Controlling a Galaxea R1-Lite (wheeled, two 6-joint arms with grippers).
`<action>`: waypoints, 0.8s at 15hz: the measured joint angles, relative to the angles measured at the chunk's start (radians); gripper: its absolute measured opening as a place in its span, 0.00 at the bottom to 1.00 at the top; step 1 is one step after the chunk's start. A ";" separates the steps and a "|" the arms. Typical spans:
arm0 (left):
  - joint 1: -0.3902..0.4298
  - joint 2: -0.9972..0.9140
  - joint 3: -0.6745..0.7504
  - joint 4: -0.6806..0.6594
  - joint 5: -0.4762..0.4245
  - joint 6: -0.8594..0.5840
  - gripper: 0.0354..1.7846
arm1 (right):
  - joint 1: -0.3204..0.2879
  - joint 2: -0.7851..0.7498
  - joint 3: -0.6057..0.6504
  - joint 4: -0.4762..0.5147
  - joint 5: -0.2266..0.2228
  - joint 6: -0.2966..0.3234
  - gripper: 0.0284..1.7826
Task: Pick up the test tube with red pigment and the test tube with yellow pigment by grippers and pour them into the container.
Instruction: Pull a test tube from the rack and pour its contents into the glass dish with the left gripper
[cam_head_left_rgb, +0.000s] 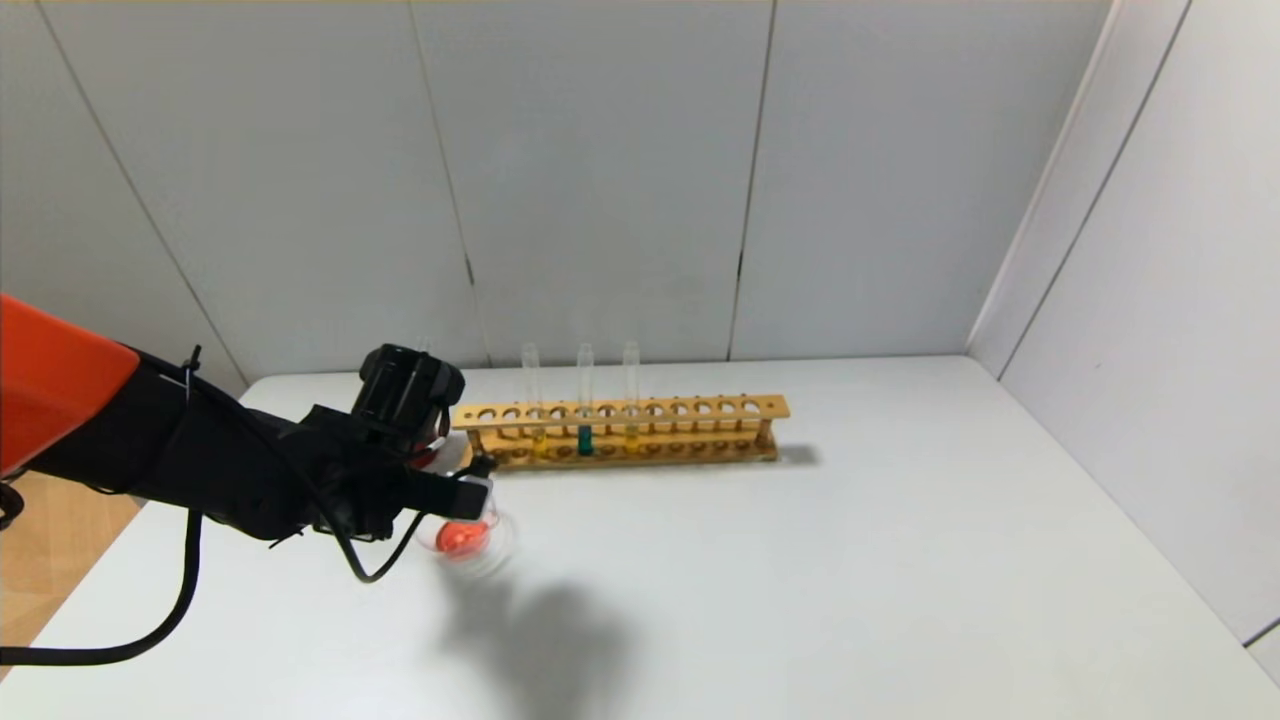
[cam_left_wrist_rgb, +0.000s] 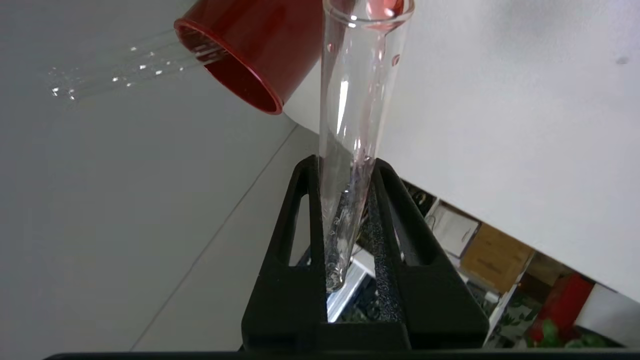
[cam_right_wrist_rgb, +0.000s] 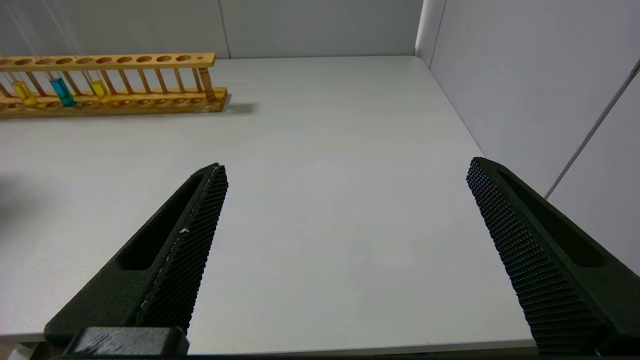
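Red liquid already pools in the dish (cam_head_left_rgb: 463, 541); keep the red tube (cam_left_wrist_rgb: 357, 125) tipped mouth-down over it until the last streaks drain. Your left gripper (cam_left_wrist_rgb: 350, 220) pinches that tube tight. The right gripper (cam_right_wrist_rgb: 345, 250) hangs spread wide, empty, well apart from the rack (cam_head_left_rgb: 620, 430).
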 joint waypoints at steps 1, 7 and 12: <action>-0.002 -0.001 0.001 0.001 0.004 0.001 0.16 | 0.000 0.000 0.000 0.000 0.000 0.000 0.98; -0.017 -0.005 0.012 0.002 0.026 0.007 0.16 | 0.000 0.000 0.000 0.000 0.000 0.000 0.98; -0.030 -0.007 0.013 0.000 0.049 0.003 0.16 | 0.000 0.000 0.000 0.000 0.000 0.000 0.98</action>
